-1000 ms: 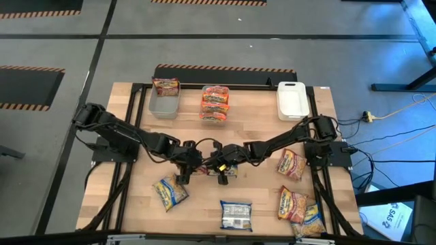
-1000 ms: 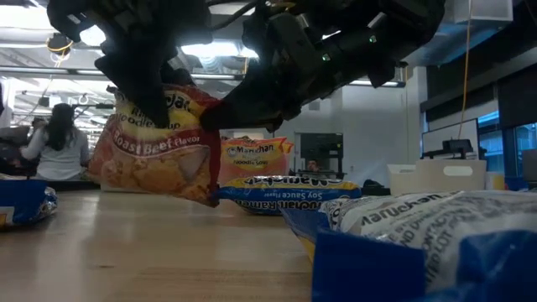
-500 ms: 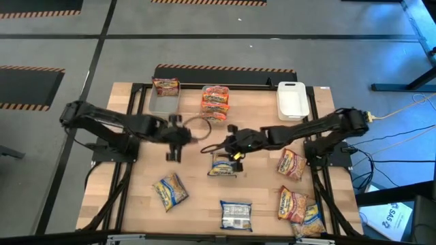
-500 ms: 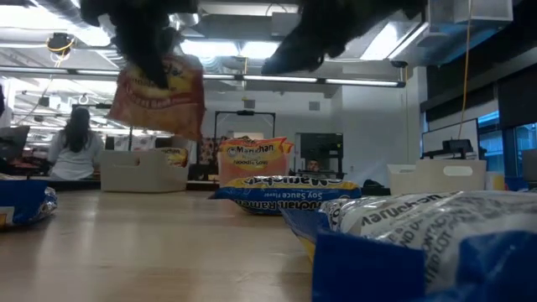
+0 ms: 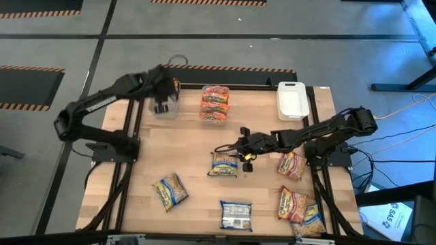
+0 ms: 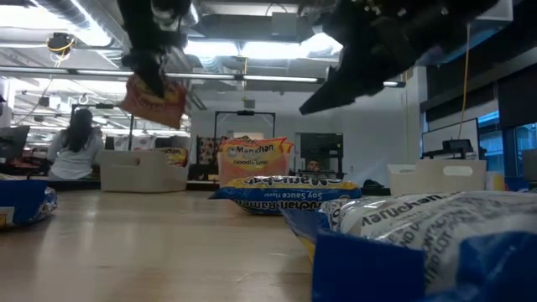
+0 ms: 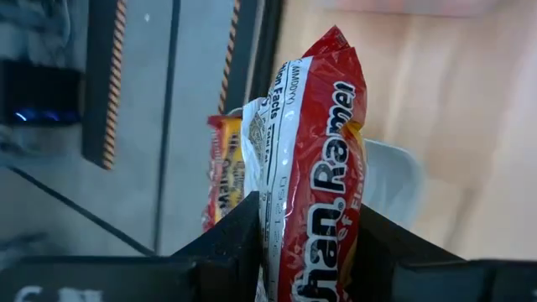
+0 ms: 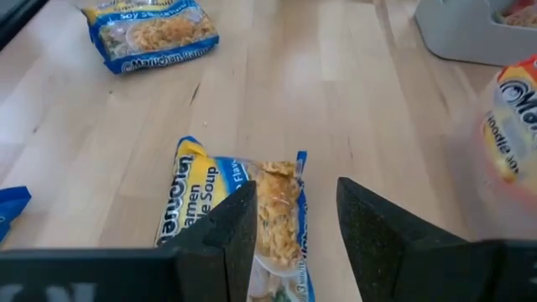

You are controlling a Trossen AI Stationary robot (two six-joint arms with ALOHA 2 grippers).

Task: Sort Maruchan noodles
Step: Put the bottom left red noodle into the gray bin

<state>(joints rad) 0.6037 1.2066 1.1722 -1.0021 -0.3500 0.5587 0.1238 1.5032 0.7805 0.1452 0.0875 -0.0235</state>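
Meanwhile the left gripper [image 7: 306,252] pinched a red packet [image 7: 315,159] above the bin [image 5: 163,107]; releasing early risked missing. The right gripper [image 8: 295,226] hovered open.

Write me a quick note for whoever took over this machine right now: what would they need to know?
Left gripper: jaws shut on a red packet, held above the grey bin, which already holds one.
Right gripper: jaws open over a blue packet lying mid-table.
Done: a stack of pink-orange packets sits in the middle bin.
Left: the white bin looks empty; six packets lie loose on the table.
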